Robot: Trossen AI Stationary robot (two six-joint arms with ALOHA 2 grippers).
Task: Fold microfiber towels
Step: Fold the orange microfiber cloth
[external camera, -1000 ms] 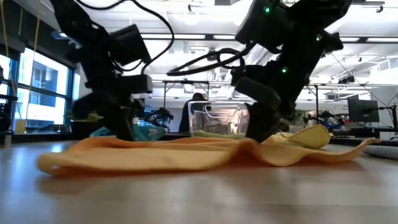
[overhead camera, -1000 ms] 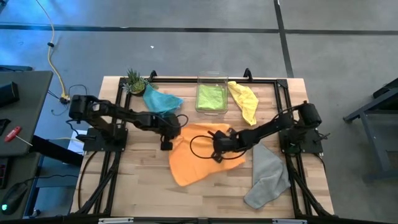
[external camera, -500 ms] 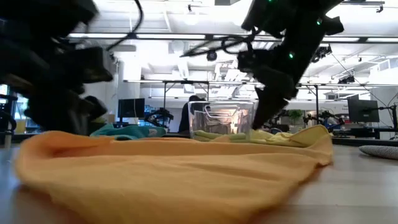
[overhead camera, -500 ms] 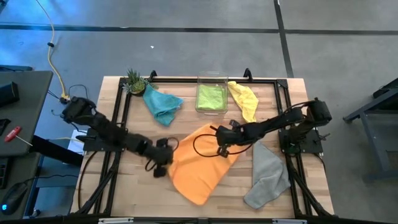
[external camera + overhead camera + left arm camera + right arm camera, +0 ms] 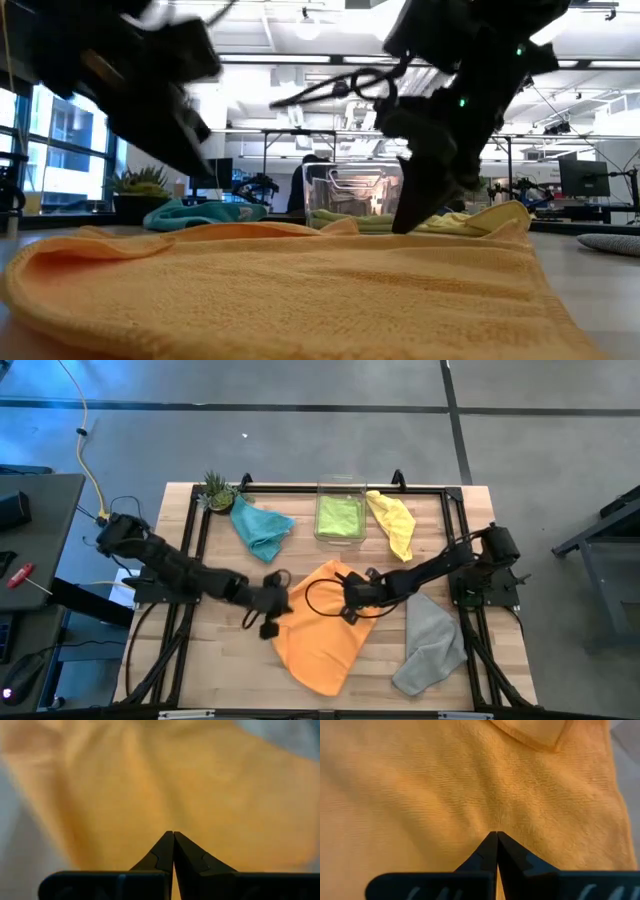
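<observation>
Since earlier, of both clamped end effectors, only the left (image 5: 270,605) moved, and the soft, limp orange microfiber towel (image 5: 325,635) came nearer; corners suit gripping.

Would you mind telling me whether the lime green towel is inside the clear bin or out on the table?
Inside. The high view shows the green towel within the clear bin's walls, apart from the yellow towel beside it.

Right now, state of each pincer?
Left pincer: closed at the orange towel's left edge; a grip on it cannot be told.
Right pincer: closed, tips on the orange towel.
</observation>
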